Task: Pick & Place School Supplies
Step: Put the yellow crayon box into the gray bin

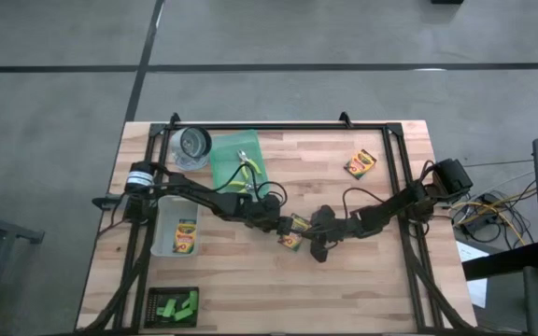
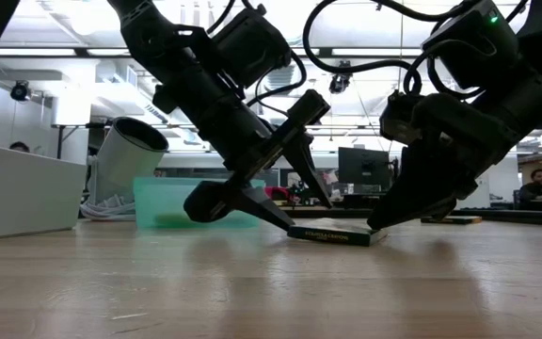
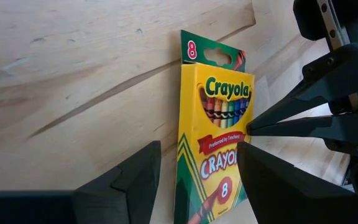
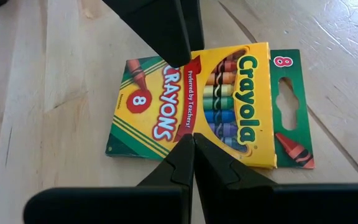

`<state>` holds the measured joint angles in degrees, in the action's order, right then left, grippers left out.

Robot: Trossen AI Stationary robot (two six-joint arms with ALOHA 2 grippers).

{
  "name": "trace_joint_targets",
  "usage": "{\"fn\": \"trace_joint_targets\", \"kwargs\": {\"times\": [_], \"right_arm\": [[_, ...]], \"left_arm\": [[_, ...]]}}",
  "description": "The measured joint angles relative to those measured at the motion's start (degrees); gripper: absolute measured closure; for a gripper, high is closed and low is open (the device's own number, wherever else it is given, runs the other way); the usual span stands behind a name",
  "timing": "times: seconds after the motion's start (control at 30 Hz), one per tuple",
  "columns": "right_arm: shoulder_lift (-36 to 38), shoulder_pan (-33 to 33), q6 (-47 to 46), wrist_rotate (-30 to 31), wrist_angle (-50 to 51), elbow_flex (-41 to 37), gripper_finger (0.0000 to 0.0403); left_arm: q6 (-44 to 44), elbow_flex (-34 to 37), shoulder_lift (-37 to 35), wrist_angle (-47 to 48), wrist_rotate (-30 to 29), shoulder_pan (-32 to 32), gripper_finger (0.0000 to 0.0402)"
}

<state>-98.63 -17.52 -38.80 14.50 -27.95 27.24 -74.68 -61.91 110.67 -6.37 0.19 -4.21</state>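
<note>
A yellow-and-green Crayola crayon box (image 1: 292,234) lies flat, face up, on the wooden table near its middle. My left gripper (image 3: 199,149) is open, with one finger along each long side of the box (image 3: 213,149). My right gripper (image 4: 191,138) is shut. It comes from the table's right, and its tips are at one long side of the same box (image 4: 166,118). In the low view, the left gripper (image 2: 309,215) and the right gripper (image 2: 374,226) slant down at the box (image 2: 332,234) from opposite sides. My right gripper's shut fingertips (image 3: 248,129) meet the box's long edge (image 3: 244,118) about halfway along it. They slant down from the table's right and end at the edge of the box, which stays flat on the table. My left gripper's fingers flank the box's long sides; I cannot tell whether they touch it.
A second crayon box (image 1: 361,163) lies at the far right. A clear bin (image 1: 164,245) at the left holds a third (image 1: 186,238). A teal tray (image 1: 232,154) with pliers (image 1: 247,173) and a round container (image 1: 192,145) stand at the back left. Green blocks (image 1: 174,304) sit at the near left.
</note>
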Motion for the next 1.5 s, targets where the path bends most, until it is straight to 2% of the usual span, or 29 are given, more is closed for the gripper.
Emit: {"fn": "trace_joint_targets", "kwargs": {"times": [0.3,0.73,1.23,1.5], "right_arm": [[0.0,0.0,0.0,0.0,0.0,0.0,0.0394],[0.0,0.0,0.0,0.0,0.1,0.0,0.0394],[0.0,0.0,0.1,0.8,0.0,0.0,0.0394],[0.0,0.0,0.2,0.9,0.0,0.0,0.0394]], "left_arm": [[0.0,0.0,2.3,-6.3,1.6,0.0,0.0186],[-0.1,0.0,2.4,-6.1,1.9,0.1,0.019],[-1.6,0.0,2.5,-4.2,2.1,0.2,0.0302],[-2.1,0.0,2.5,-4.1,2.3,0.2,0.0326]]}}
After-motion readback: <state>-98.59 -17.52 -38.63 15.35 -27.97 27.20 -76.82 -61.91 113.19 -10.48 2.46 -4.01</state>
